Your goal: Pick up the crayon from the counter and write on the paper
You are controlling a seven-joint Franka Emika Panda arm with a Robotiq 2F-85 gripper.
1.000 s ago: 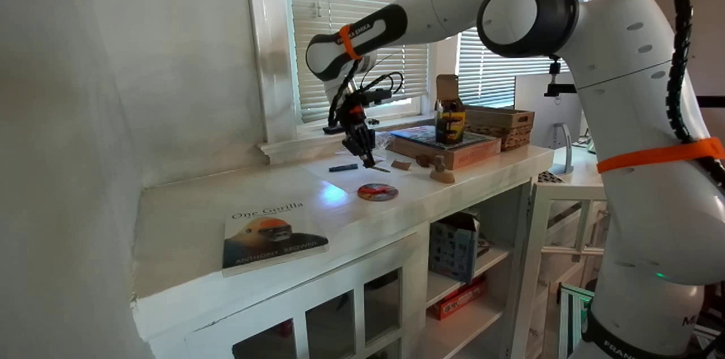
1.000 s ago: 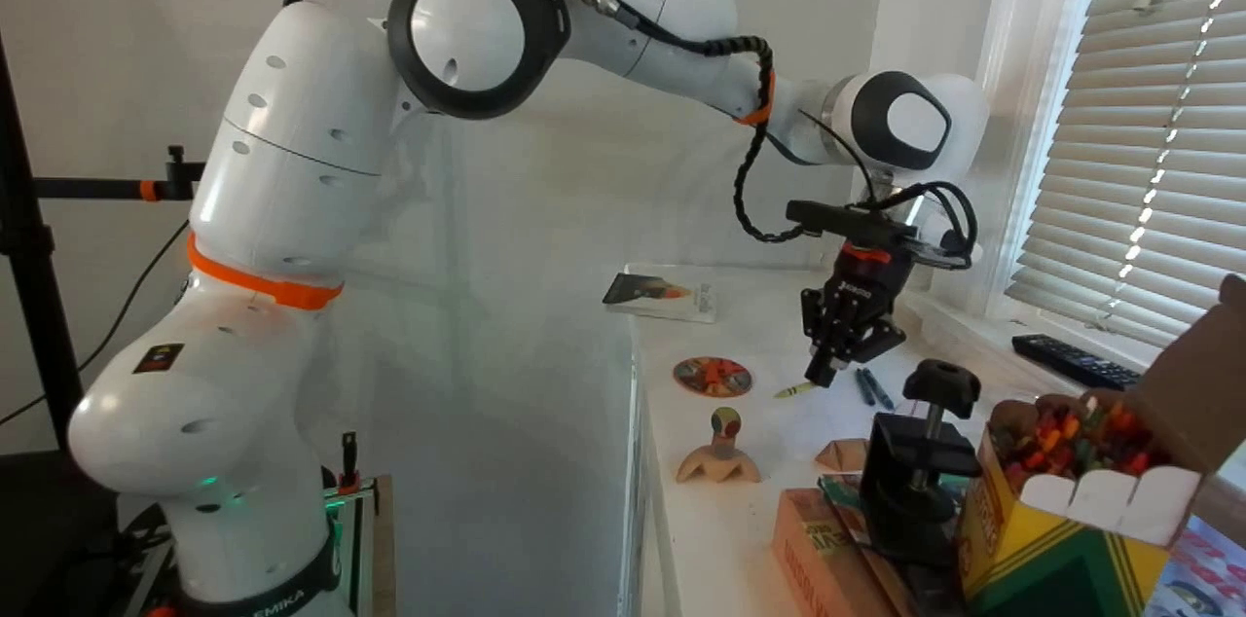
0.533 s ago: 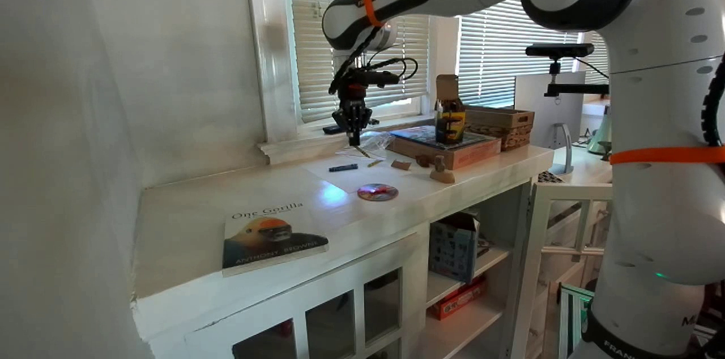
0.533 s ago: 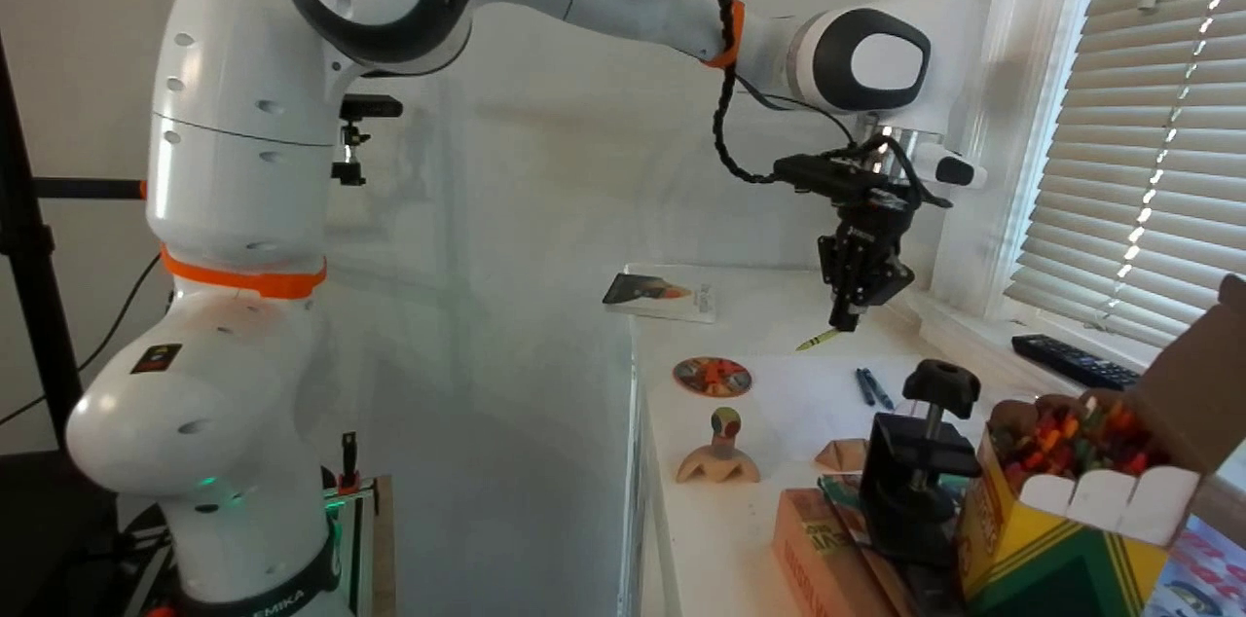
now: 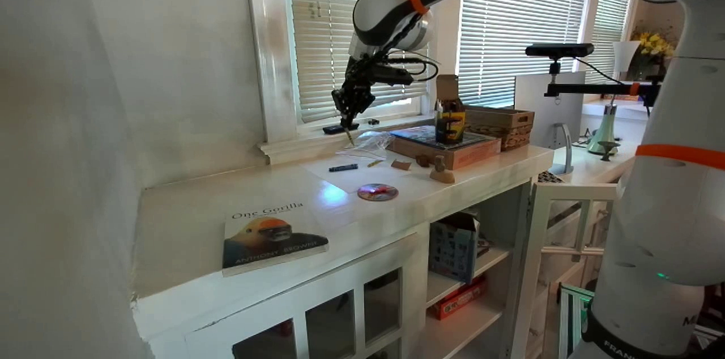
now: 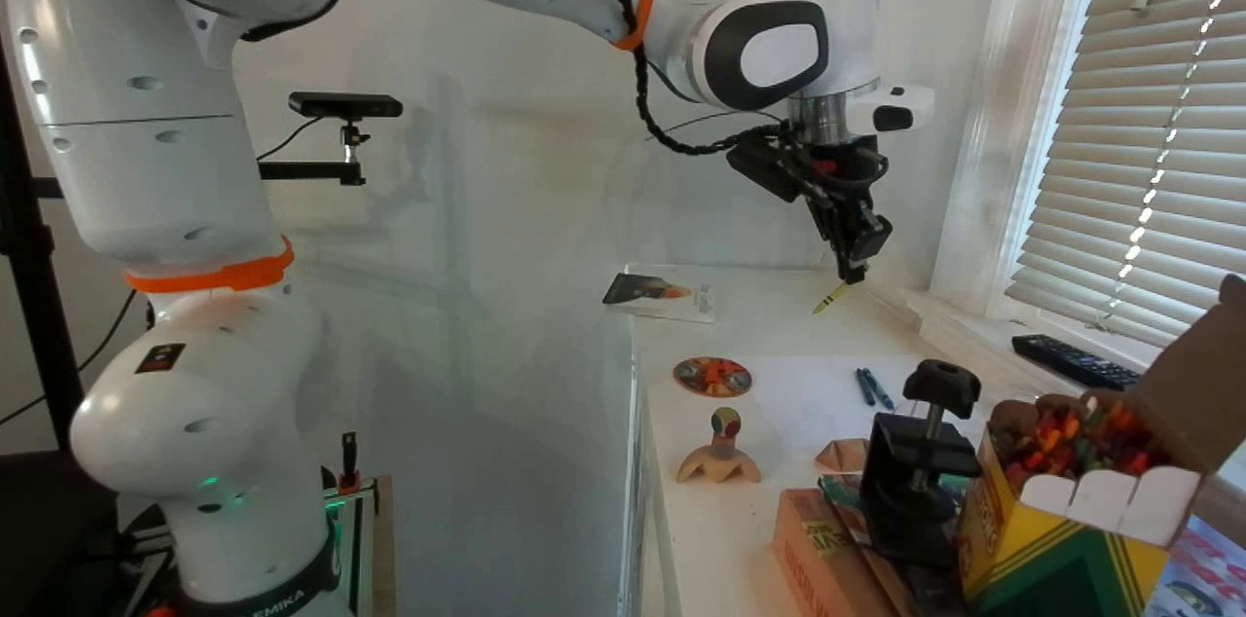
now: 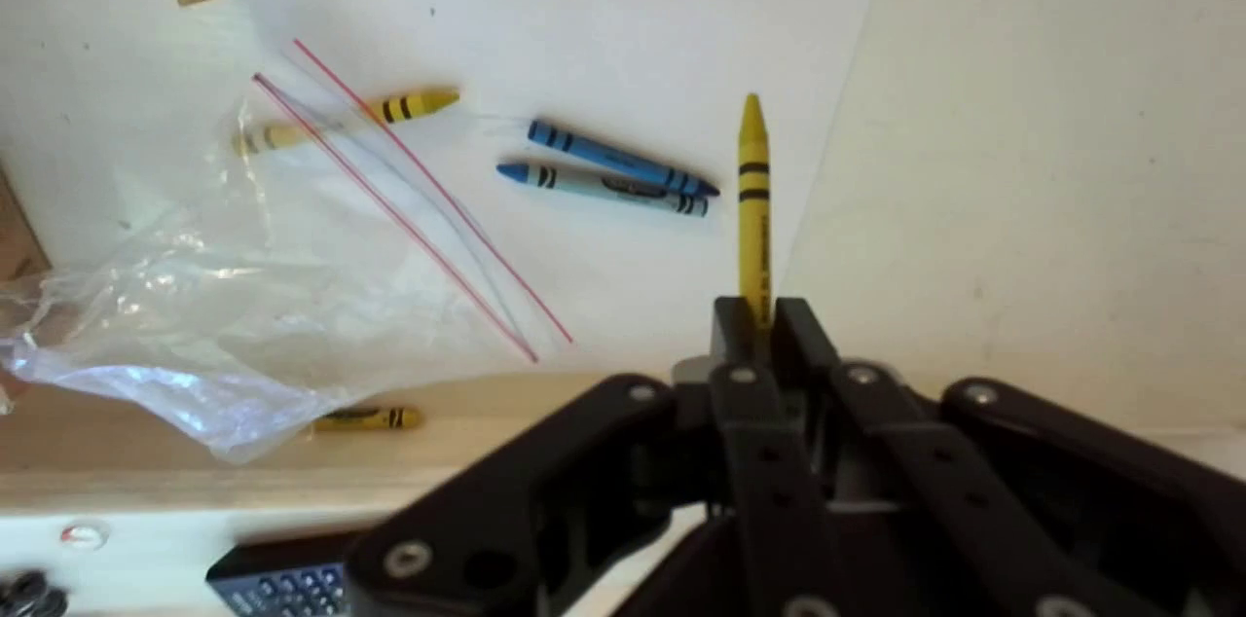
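Note:
My gripper (image 7: 762, 330) is shut on a yellow crayon (image 7: 754, 208), which sticks out from the fingertips with its point away from them. In both exterior views the gripper (image 5: 345, 123) (image 6: 853, 274) holds this crayon (image 5: 349, 137) (image 6: 830, 298) tilted, point down, above the white counter (image 5: 192, 217) near the window side. The white paper (image 7: 681, 33) lies flat on the counter, with a faint blue line near its upper part in the wrist view. Two blue crayons (image 7: 613, 174) lie on the paper. Another yellow crayon (image 7: 414, 105) lies partly under a clear bag.
The clear plastic bag (image 7: 243, 306) lies partly on the paper; a further yellow crayon (image 7: 365, 418) is near it. A round disc (image 5: 378, 192), wooden pieces (image 6: 720, 452), a book (image 5: 274, 237), a flat box (image 5: 442, 146), a crayon box (image 6: 1071, 510) and a remote (image 6: 1076, 359) stand around.
The gripper has risen from low over the counter, carrying the yellow crayon up and towards the window side. The hand has tilted and the arm has swung. The other objects stayed put.

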